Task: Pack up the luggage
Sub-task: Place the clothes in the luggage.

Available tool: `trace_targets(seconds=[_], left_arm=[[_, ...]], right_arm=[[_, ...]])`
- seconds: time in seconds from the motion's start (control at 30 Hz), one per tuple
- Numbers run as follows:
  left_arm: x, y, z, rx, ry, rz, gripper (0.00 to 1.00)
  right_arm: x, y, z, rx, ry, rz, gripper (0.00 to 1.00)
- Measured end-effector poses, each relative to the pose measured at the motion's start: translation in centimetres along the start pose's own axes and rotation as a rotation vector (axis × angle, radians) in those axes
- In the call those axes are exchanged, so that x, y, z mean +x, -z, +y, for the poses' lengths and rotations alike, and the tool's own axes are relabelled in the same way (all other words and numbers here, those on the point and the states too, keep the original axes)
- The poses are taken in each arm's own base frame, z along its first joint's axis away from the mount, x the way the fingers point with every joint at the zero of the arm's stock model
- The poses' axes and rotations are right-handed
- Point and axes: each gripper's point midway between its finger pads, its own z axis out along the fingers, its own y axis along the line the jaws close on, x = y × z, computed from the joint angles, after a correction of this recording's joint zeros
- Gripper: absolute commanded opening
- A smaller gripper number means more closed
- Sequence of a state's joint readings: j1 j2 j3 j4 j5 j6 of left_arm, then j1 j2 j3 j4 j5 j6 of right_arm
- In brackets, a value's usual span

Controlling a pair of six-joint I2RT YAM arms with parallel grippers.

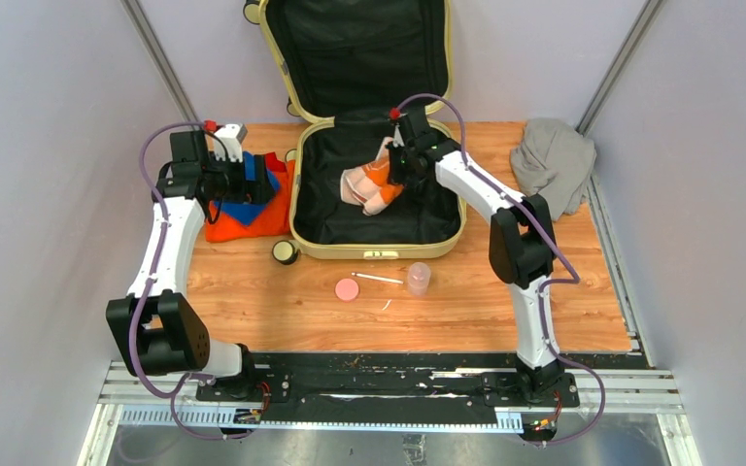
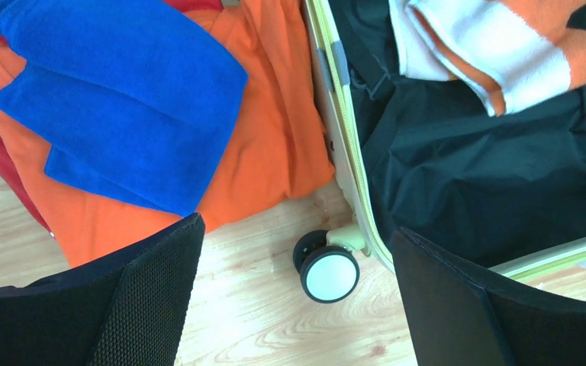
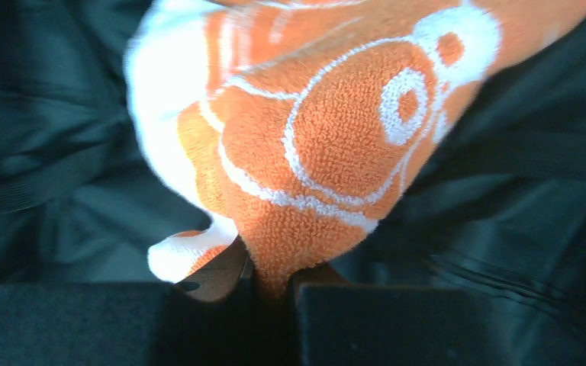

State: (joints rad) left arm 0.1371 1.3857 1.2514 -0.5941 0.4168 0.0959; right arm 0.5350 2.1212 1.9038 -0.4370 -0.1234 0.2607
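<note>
1. Pale-yellow hard-shell luggage (image 1: 350, 250) lies open on the wooden table (image 1: 253, 311), just beyond the middle. Its black-lined lid stands upright at the far side. Only the top view shows the whole case.
2. In the top view the right gripper (image 1: 398, 170) reaches down into the lower half of the case, over an orange-and-white patterned terry towel (image 1: 374, 184) bunched on the lining.
3. The right wrist view settles what the top view cannot. The right gripper (image 3: 275, 293) has its jaws pinched together on a fold of that towel (image 3: 313, 152), with black lining on all sides.
4. The top view puts the left gripper (image 1: 257, 183) outside the case, just beside its left wall and above a pile of cloth.
5. The left wrist view shows the left gripper (image 2: 297, 232) with its jaws spread wide and nothing between them. Below it lie a folded blue fleece cloth (image 2: 122, 99) on a flat orange cloth (image 2: 267, 137). A cream-and-black caster wheel (image 2: 330, 276) sits at the case's corner, and an edge of the towel (image 2: 488, 53) shows inside.
6. Only the top view takes in these things:
   - a crumpled grey cloth garment (image 1: 554, 160) at the far right
   - a round pink disc (image 1: 347, 289) in front of the case
   - a thin white stick (image 1: 379, 279)
   - a small clear plastic cup (image 1: 418, 278)
</note>
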Motion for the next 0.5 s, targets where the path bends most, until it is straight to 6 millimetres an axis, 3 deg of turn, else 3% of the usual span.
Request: trace_targets(seconds=[0.1, 0.2, 0.5], left_arm=[[0.5, -0.1, 0.1, -0.005, -0.002, 0.013, 0.97], [0.9, -0.2, 0.3, -0.011, -0.004, 0.024, 0.97], [1.2, -0.3, 0.6, -0.024, -0.015, 0.033, 0.97]], right_arm=[[2.2, -1.7, -4.5, 0.097, -0.044, 0.068, 0.0], [3.4, -2.0, -7.0, 0.166, -0.069, 0.098, 0.0], [3.7, -1.5, -10.2, 0.326, -0.107, 0.084, 0.0]])
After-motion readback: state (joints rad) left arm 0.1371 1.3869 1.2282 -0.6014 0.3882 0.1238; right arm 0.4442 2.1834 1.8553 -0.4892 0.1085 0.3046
